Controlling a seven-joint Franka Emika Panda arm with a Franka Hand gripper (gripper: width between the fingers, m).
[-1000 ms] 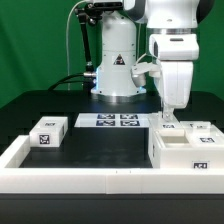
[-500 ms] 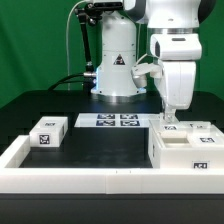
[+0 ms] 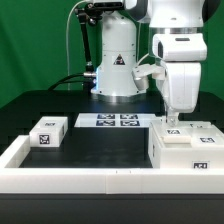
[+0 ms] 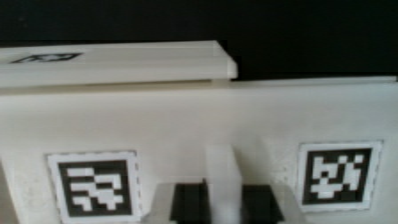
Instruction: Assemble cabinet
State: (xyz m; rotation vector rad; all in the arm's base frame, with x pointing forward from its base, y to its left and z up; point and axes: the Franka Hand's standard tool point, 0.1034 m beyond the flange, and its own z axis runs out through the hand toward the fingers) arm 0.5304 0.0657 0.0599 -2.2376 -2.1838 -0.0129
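Note:
The cabinet [image 3: 186, 150], a large white box with a tag on its front, stands at the exterior view's right, against the front rail. On top of it lies a white part [image 3: 192, 129] with two tags on top. My gripper [image 3: 173, 121] is down on that part. In the wrist view the two dark fingers [image 4: 189, 203] stand close together with a thin white ridge [image 4: 222, 175] of the part between them, and a tag [image 4: 93, 183] on each side. A small white tagged block [image 3: 47, 132] lies at the left.
The marker board [image 3: 113, 121] lies flat mid-table in front of the robot base [image 3: 116, 70]. A long low white rail [image 3: 80, 178] runs along the front and up both sides. Another white tagged block [image 4: 107, 62] shows beyond the held part in the wrist view.
My gripper has shifted slightly toward the exterior view's right and a little lower. The tagged part under it appears to have shifted right with it.

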